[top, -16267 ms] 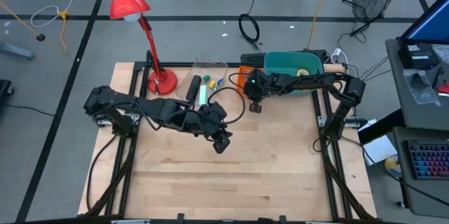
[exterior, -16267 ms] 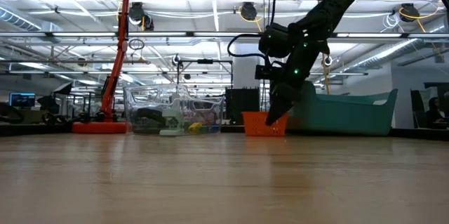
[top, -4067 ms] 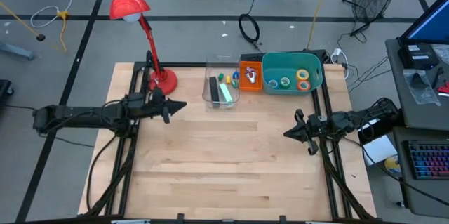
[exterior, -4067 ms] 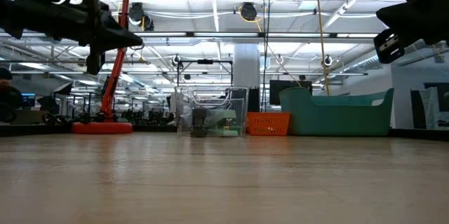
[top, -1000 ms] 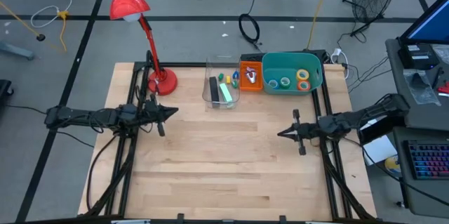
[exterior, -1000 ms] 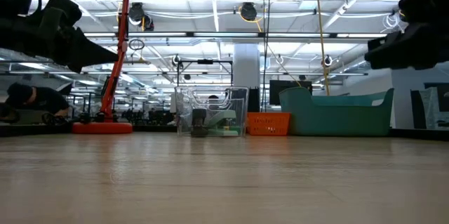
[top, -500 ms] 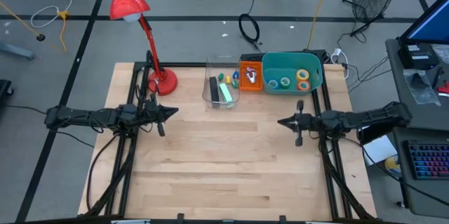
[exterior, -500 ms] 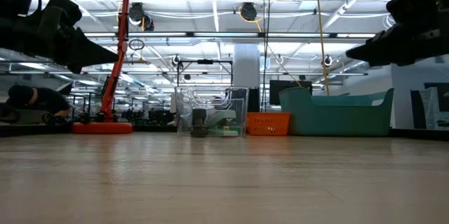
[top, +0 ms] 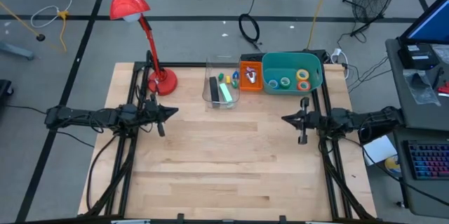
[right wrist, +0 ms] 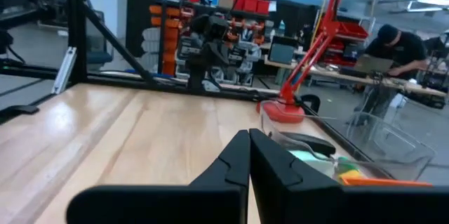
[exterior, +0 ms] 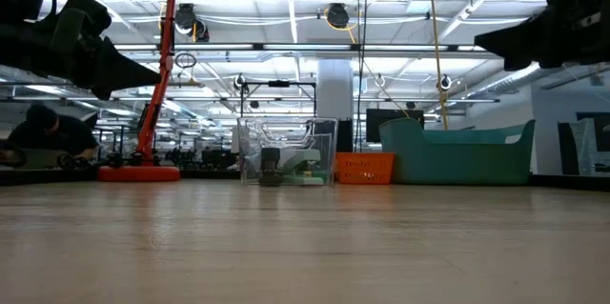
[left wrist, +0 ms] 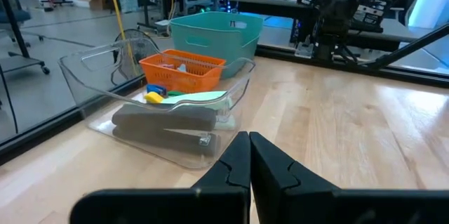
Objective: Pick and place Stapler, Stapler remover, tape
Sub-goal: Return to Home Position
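— Right gripper (top: 286, 119) has edged back toward its side of the table since half a second ago; left gripper (top: 170, 110) has not stirred; both hang well clear of the bins.
— Fingers?
— Both pairs pressed together, nothing between them; the wrist views show it plainly.
— And the goods?
— Pale green stapler (top: 226, 92) and a dark stapler (top: 213, 86) lie in the transparent bin (top: 222, 65); four tape rolls (top: 285, 81) sit in the green bin (top: 291, 56); small pieces (top: 250, 75) lie in the orange bin (top: 251, 88) between the two, probably the stapler removers, too small to swear to.
— Left to do?
— Nothing loose on the table (top: 224, 161); I judge the sorting finished; only parking the arms remains, and that looks nearly done.
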